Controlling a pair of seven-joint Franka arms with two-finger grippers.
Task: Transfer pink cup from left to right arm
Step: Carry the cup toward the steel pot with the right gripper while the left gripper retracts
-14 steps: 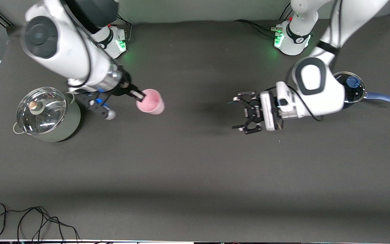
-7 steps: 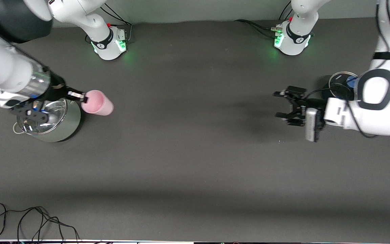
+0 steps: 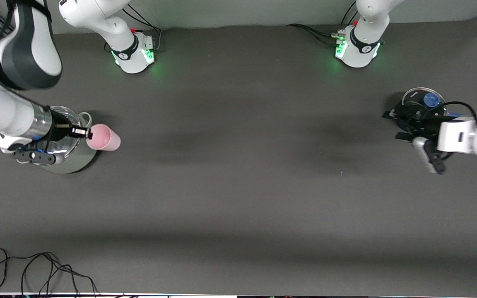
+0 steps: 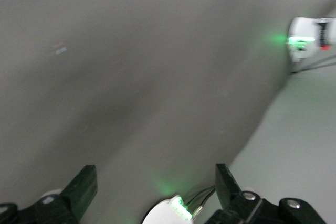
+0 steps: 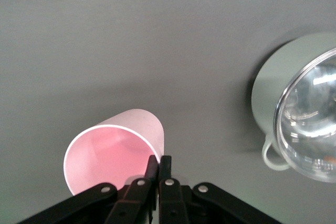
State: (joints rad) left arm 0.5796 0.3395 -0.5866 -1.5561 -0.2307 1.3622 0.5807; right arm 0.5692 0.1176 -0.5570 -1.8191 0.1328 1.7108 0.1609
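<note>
One dark worktop (image 3: 238, 186) carries two lidded pans: a large green pot (image 3: 71, 159) toward the right arm's end and a smaller blue-handled saucepan (image 3: 422, 100) toward the left arm's end. The single pink cup (image 3: 102, 138) hangs beside the pot, its rim pinched by the right hand (image 3: 84, 132). The left hand (image 3: 404, 124), beside the saucepan, seems spread wide with nothing between its fingers.

Matt pink plastic cup (image 3: 105, 139)

Right arm hides part of lidded pot (image 3: 75, 159); left gripper (image 3: 404, 124) covers blue pan (image 3: 425, 101).
</note>
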